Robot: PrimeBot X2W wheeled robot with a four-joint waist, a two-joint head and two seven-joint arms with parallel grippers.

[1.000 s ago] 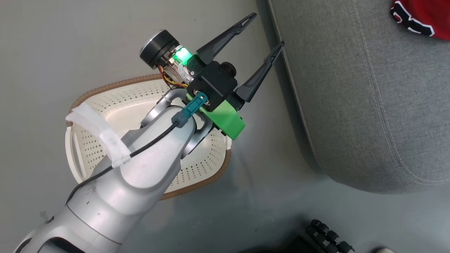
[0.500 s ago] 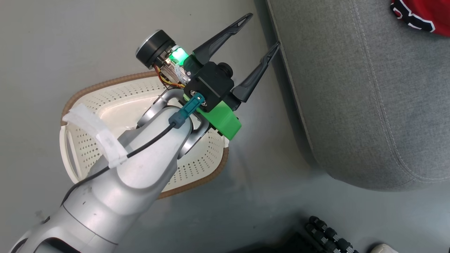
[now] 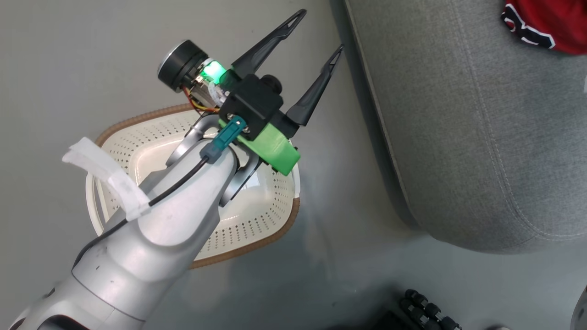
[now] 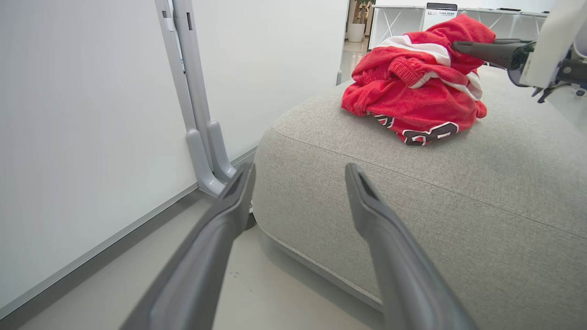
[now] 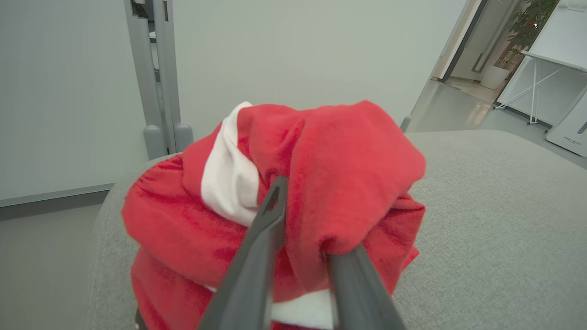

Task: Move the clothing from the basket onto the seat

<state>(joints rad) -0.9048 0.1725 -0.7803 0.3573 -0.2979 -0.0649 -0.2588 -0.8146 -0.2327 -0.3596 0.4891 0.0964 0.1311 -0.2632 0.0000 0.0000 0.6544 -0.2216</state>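
The red clothing [image 4: 412,91] lies bunched on the grey seat [image 4: 458,192], with its edge at the head view's top right [image 3: 545,23]. My right gripper [image 5: 298,201] is opening around a raised fold of it, and red fabric covers one fingertip. From the left wrist view, that gripper [image 4: 458,46] meets the pile's top. The cream basket [image 3: 257,224] stands on the floor left of the seat [image 3: 458,137]; my left forearm hides part of it, and what shows holds no clothing. Above the basket's far rim my left gripper [image 3: 318,31] is open and holds nothing, close to the seat's edge.
A white wall panel with a grey post [image 4: 197,114] stands just beyond the seat's corner. Dark rollers [image 3: 431,309] of my base show on the grey floor at the head view's bottom. A strip of floor separates basket and seat.
The head camera has shifted slightly. My left gripper has moved to the left, a little away from the seat's edge, and stays open.
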